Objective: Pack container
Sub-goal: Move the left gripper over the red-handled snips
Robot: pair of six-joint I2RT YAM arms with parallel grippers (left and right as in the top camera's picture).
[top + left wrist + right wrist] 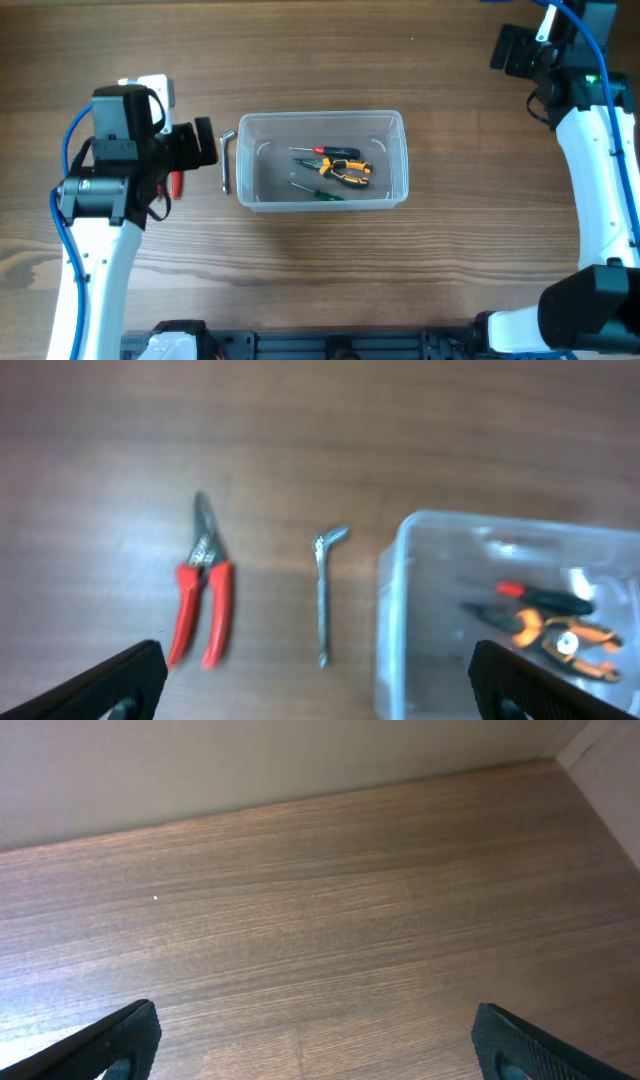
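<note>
The clear plastic container (322, 195) sits mid-table; it also shows in the left wrist view (400, 610). Inside lie orange-and-black pliers (345, 171), a red-handled screwdriver (325, 150) and a green-handled screwdriver (318, 191). A silver hex key (226, 160) lies just left of the container, also in the left wrist view (324, 595). Red-handled cutters (200, 598) lie further left, mostly hidden under the arm in the overhead view (176, 183). My left gripper (203, 143) is open and empty, above the table left of the hex key. My right gripper (510, 48) is open and empty at the far right.
The wooden table (320, 290) carries everything. The right wrist view shows only bare table (320, 940) and a wall behind it. The left arm's body (110, 170) stands over the table's left part.
</note>
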